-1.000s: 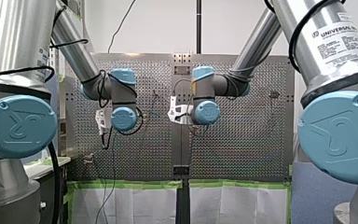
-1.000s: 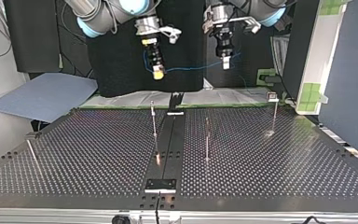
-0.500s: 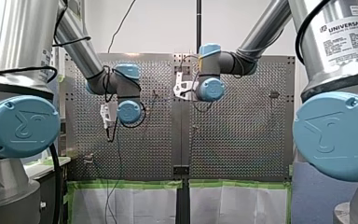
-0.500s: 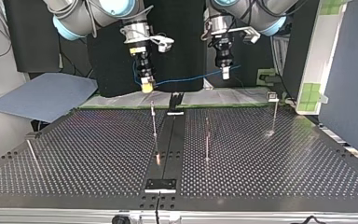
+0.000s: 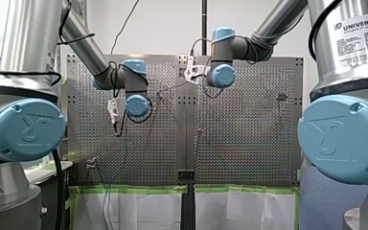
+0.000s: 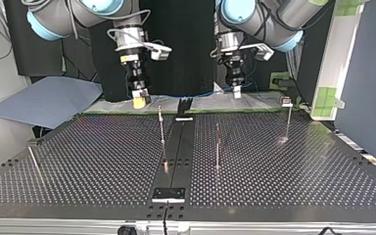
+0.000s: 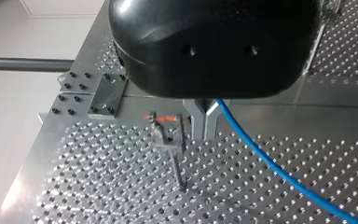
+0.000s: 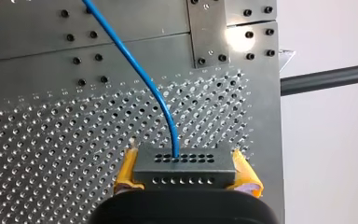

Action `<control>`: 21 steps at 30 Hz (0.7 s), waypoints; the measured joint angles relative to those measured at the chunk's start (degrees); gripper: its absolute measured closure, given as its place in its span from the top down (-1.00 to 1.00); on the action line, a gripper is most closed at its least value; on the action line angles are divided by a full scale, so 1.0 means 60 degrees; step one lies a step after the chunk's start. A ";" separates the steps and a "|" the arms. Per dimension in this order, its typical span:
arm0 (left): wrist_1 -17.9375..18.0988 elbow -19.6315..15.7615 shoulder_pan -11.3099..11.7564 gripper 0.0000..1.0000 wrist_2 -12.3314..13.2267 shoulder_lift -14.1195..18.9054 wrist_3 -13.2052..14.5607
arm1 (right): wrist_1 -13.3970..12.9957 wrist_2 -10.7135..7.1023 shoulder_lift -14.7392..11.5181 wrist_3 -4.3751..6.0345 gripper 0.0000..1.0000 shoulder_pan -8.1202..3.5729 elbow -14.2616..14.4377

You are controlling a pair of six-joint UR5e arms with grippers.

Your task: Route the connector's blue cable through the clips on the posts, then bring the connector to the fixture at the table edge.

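Right wrist view shows the connector (image 8: 184,167), a grey block with rows of small holes, clamped between the yellow pads (image 8: 244,175) of the robot's right gripper (image 8: 186,173). The blue cable (image 8: 140,74) leaves the middle of the block's upper row and curves away over the perforated table (image 8: 51,140).

Across the table, the top view places that right gripper (image 6: 139,100) at its left, pointing down over the table's far edge. The connector itself is too small to make out there. The cable (image 6: 196,94) runs as a thin line from it to the robot's left gripper (image 6: 235,91), which hangs lower, to the view's right.

From the left wrist view, the left gripper's (image 7: 204,126) metal fingers stand pressed together with the cable (image 7: 270,163) coming out beside them, so it appears closed on the cable. Just beside those fingers a post with a clip (image 7: 170,144) rises from the table, apart from the cable.

Other thin posts stand on the table in the top view:
- one near the centre strip (image 6: 161,125);
- one past it (image 6: 218,147);
- one with a clip head at the right (image 6: 288,117);
- a leaning one at the far left (image 6: 33,159).

A dark forked bracket (image 6: 184,104) sits at the far edge between the two grippers, and a small plate (image 6: 169,194) sits at the near edge. The cable touches none of the posts.
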 joint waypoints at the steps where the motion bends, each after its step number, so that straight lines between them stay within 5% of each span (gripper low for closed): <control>1: -0.0044 0.0066 0.0037 -1.00 0.0017 0.0000 -0.0007 | -0.0011 -0.0007 0.0047 -0.0002 -1.00 -0.0025 -0.0003; 21: -0.0224 0.0466 0.1171 -1.00 0.1168 -0.0327 -0.0160 | -0.0524 -0.0164 0.1220 0.0049 -1.00 -0.0435 -0.0079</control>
